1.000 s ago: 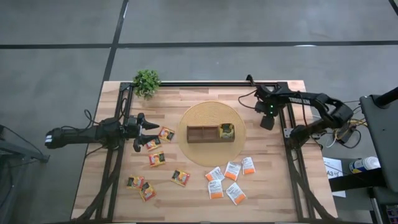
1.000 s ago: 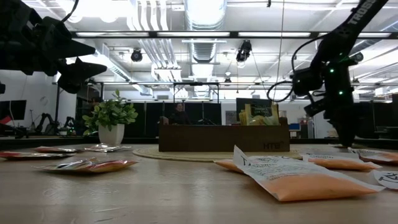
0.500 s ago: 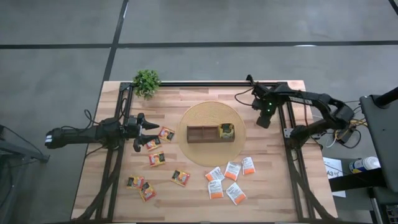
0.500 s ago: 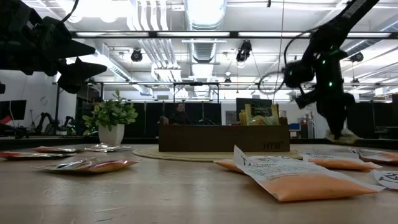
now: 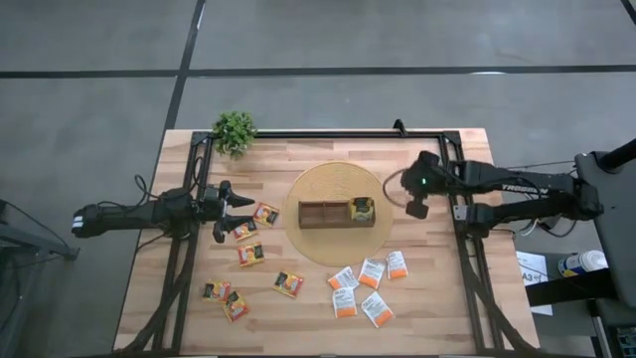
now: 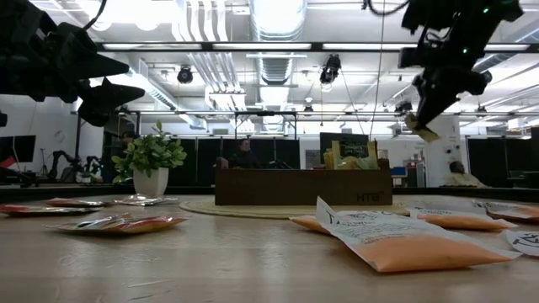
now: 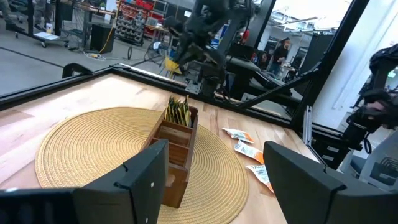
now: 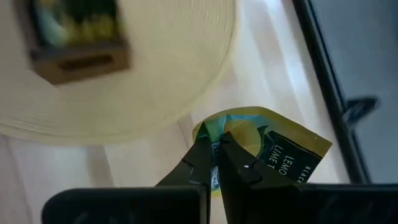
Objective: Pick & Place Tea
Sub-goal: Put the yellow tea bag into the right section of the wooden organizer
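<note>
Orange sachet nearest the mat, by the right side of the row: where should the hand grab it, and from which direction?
Take the white-orange sachet by its edge, coming straight down from above. It lies flat on the table, so only a thin rim offers purchase. Its far-right side looks bare, with the neighbouring sachet on the other. The right hand already holds a green-yellow sachet.

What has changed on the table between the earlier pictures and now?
The right gripper moved from the table's far right edge toward the round woven mat and rose, shut on a dark green-yellow tea sachet. The left gripper, the brown wooden box and the loose sachets stayed put.
</note>
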